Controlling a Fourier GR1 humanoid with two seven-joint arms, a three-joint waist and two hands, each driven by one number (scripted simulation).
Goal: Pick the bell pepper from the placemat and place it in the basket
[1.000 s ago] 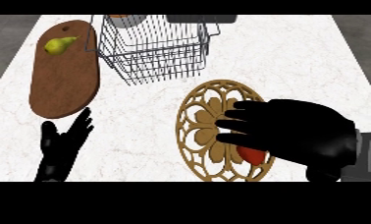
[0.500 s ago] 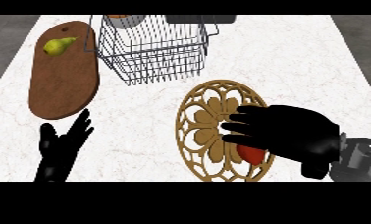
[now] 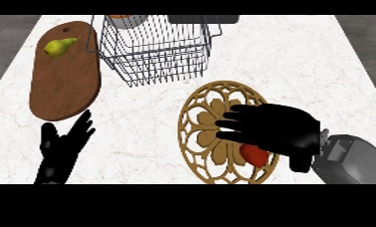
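Observation:
The red bell pepper [image 3: 255, 155] lies on the lower right part of the round wooden lattice placemat [image 3: 202, 121], only its upper part covered by my right hand [image 3: 275, 131]. That hand hovers over the pepper with its fingers stretched left across the placemat and its thumb hanging down to the pepper's right; the fingers are not curled round it. The wire basket [image 3: 155, 47] stands at the back centre, beyond the placemat. My left hand [image 3: 62, 147] rests open at the lower left, fingers up.
A brown oval cutting board [image 3: 64, 84] lies at the left with a yellow-green pear [image 3: 58, 46] on its far end. An orange item [image 3: 123, 17] and a dark object [image 3: 203, 19] sit behind the basket.
My right hand has shifted slightly and more of its grey forearm shows at the lower right. The pepper has stayed in place, and the left hand has not moved.

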